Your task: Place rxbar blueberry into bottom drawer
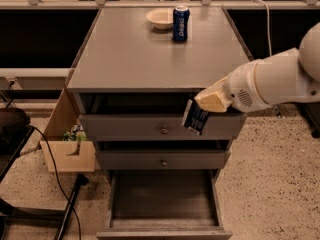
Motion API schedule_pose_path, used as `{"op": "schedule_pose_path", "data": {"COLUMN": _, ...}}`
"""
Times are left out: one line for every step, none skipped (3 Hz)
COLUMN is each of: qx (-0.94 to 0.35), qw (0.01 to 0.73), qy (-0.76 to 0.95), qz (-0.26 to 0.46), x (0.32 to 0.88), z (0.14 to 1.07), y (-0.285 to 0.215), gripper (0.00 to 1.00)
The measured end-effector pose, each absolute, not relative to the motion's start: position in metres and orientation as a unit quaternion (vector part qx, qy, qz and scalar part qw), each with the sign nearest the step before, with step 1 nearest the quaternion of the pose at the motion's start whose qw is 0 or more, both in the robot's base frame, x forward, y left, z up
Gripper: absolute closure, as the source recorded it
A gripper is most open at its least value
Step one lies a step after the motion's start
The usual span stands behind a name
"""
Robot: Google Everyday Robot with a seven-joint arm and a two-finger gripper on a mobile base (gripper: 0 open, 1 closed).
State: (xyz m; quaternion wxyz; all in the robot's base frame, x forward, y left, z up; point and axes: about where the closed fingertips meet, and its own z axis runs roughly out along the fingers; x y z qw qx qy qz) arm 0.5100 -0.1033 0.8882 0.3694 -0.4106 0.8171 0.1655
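My gripper (200,109) is shut on the rxbar blueberry (195,117), a dark navy bar with white lettering that hangs down from the tan fingers (212,100). It is held in front of the top drawer's face, at the cabinet's right side. The bottom drawer (162,224) stands pulled open below, its plain grey floor bare. The bar is well above that drawer, roughly over its right half.
A blue soda can (181,23) and a white bowl (160,18) stand at the back of the grey cabinet top (125,54). Two shut drawers with round knobs (164,130) lie above the open one. A wooden box (70,151) and cables sit on the floor to the left.
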Motion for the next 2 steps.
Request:
{"op": "schedule_pose_path", "data": {"qx": -0.420, "qw": 0.344, "qy": 0.819, "qz": 0.186, "x": 0.4943, "z": 0.8348, "y": -0.0970, "gripper": 1.00}}
{"op": "schedule_pose_path", "data": {"qx": -0.420, "qw": 0.344, "qy": 0.819, "qz": 0.186, "x": 0.4945, "z": 0.8339, "y": -0.0970, "gripper": 1.00}}
